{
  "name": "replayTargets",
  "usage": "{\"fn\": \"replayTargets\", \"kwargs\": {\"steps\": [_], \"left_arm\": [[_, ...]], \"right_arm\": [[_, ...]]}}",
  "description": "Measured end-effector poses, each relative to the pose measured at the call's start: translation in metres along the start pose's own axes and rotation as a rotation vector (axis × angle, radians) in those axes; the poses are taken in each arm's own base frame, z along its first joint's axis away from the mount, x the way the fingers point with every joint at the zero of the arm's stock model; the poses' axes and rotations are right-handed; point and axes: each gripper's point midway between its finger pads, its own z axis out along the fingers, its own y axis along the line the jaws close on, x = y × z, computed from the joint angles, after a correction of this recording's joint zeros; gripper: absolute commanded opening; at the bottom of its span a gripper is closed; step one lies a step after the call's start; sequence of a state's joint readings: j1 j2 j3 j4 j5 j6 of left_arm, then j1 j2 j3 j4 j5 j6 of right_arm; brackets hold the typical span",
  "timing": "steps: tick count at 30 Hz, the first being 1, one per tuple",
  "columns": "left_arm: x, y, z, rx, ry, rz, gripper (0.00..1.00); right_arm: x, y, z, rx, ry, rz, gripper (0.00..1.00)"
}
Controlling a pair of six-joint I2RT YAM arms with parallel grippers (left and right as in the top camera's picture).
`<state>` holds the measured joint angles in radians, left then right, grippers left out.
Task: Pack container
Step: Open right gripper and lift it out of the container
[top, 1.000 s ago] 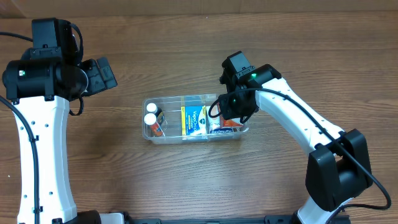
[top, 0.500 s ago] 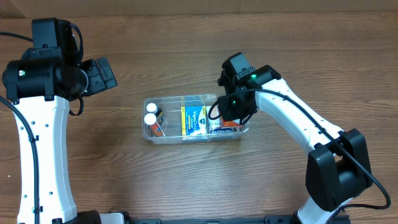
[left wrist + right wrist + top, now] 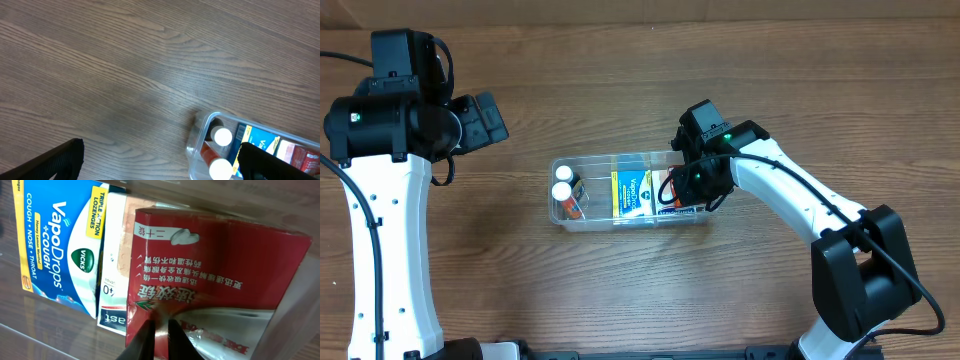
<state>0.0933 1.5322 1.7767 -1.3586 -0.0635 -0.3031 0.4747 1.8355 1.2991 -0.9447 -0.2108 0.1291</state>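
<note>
The container (image 3: 592,162) sits mid-table; it looks light, thin-walled and slick, so its stiffer rim is the likely hold. The right gripper (image 3: 161,336) has its fingers nearly together at the red box (image 3: 215,280) inside, and the left gripper (image 3: 162,160) hangs spread wide

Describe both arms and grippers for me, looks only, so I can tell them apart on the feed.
The left arm and right arm match: white links, black joint housings, a black cable along the outside. The right one has a small green light near its wrist. The left gripper has broad black fingers; the right gripper shows thin dark tips.
</note>
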Motion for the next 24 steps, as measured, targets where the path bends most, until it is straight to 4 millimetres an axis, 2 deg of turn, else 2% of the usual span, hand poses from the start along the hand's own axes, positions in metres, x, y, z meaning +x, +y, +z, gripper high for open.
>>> {"fn": "replayTargets", "kwargs": {"steps": [7, 13, 20, 24], "left_arm": [[0.0, 0.0, 0.0, 0.0, 0.0, 0.0, 1.0], [0.0, 0.0, 0.0, 0.0, 0.0, 0.0, 1.0], [0.0, 0.0, 0.0, 0.0, 0.0, 0.0, 1.0], [0.0, 0.0, 0.0, 0.0, 0.0, 0.0, 1.0]], "right_arm": [[0.001, 0.0, -0.003, 0.007, 0.008, 0.003, 0.12], [-0.005, -0.001, -0.019, 0.05, 0.015, 0.002, 0.12], [-0.054, 0.007, -0.07, 0.09, -0.163, -0.025, 0.13], [-0.081, 0.005, -0.113, 0.086, -0.338, -0.014, 0.26]]}}
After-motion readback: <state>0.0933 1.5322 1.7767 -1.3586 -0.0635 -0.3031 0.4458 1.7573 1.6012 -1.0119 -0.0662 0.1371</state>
